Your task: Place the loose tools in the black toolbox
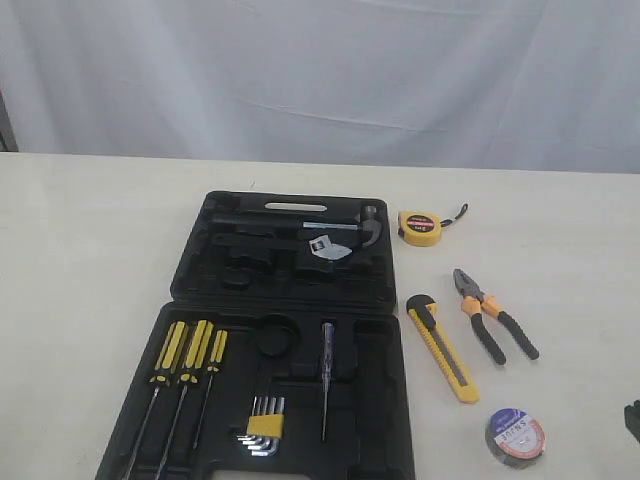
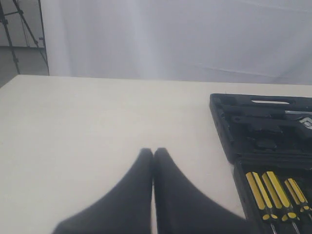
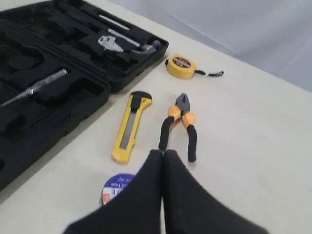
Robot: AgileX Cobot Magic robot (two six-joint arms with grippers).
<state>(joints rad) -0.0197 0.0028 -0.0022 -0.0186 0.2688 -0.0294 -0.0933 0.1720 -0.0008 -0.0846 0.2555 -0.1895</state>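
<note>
Hovering closed and empty, my right gripper (image 3: 162, 153) hangs near the orange-black pliers (image 3: 181, 113), which lie on the table (image 1: 80, 250) near the open black toolbox (image 1: 290, 290). My left gripper (image 2: 153, 151) is likewise closed. The pliers look heavy and stiff; I would grasp across the rubbery handles.

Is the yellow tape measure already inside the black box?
No, the yellow tape measure sits on the table just outside the black box, next to its corner.
</note>
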